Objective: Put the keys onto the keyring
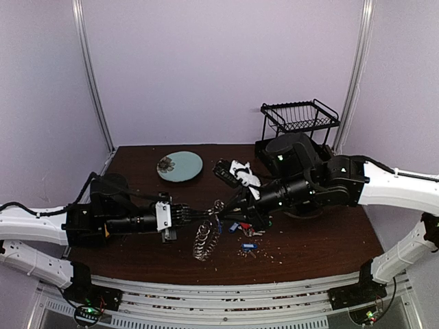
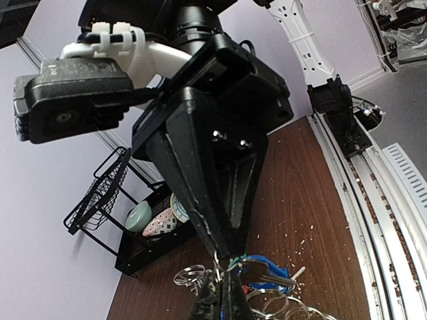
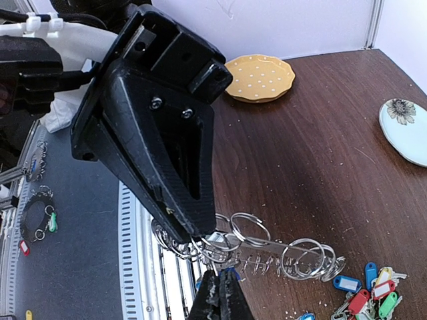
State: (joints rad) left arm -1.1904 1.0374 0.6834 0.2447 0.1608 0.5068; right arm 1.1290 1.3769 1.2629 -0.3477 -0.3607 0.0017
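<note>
Lavender walls back a dark brown table. Left arm comes in from the left and right arm from the right, with their tips meeting mid-table. Black wire rack sits back right, teal plate back left, yellow dotted plate near a table edge. Left gripper has its fingers pressed together on the keyring, a string of silver rings running from the tips down onto the table. Right gripper fingers are together too; can't tell what they pinch. Keys with coloured tags lie just right of the keyring.
</note>
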